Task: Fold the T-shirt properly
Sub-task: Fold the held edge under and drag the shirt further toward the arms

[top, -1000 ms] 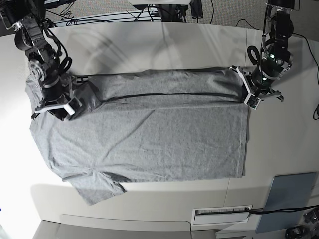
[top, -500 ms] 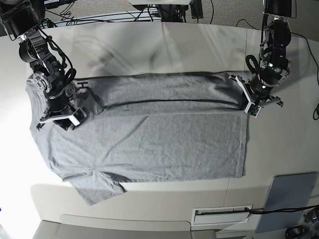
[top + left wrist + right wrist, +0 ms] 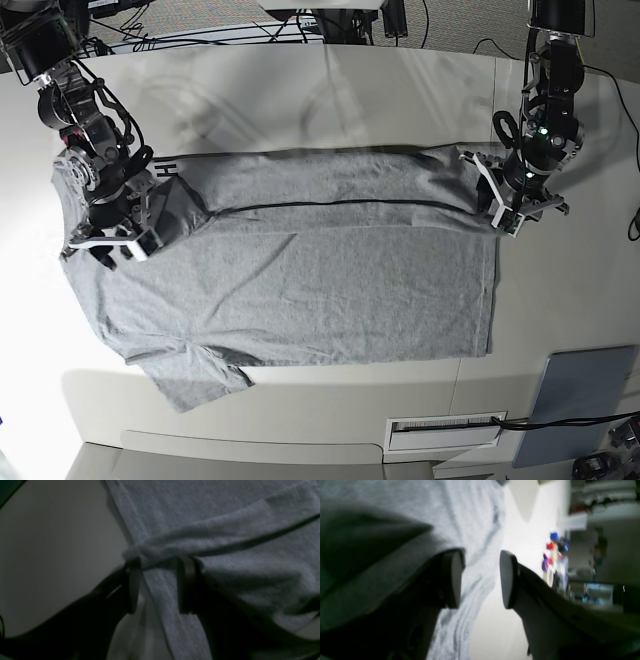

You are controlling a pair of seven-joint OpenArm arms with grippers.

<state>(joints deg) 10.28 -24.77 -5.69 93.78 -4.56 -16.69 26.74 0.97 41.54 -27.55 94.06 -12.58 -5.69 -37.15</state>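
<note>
Flat across the white table (image 3: 300,90), the grey T-shirt (image 3: 300,290), spread wide, its far strip folded toward the middle along a dark crease. No containers anywhere in sight.

At the base view's left, over the shirt's shoulder end, the right gripper (image 3: 110,240): pads apart at a moderate gap in the wrist view (image 3: 480,580), nothing pinched between them, creased cloth under one pad and bare table under the other. Beyond, only a blur of coloured clutter, too soft to name. A loose sleeve (image 3: 195,378) sticking out at the near left, close to the table's front edge.

At the right, the left gripper (image 3: 510,205) on the folded corner: dark fingers (image 3: 186,585) straddling a bunched roll of the hem, opening, the pads apart in the dim wrist view. Underside of the fold hidden.

Bare table behind the shirt and right of the hem; a grey-blue panel (image 3: 575,400) at the near right corner, partly cut off.
</note>
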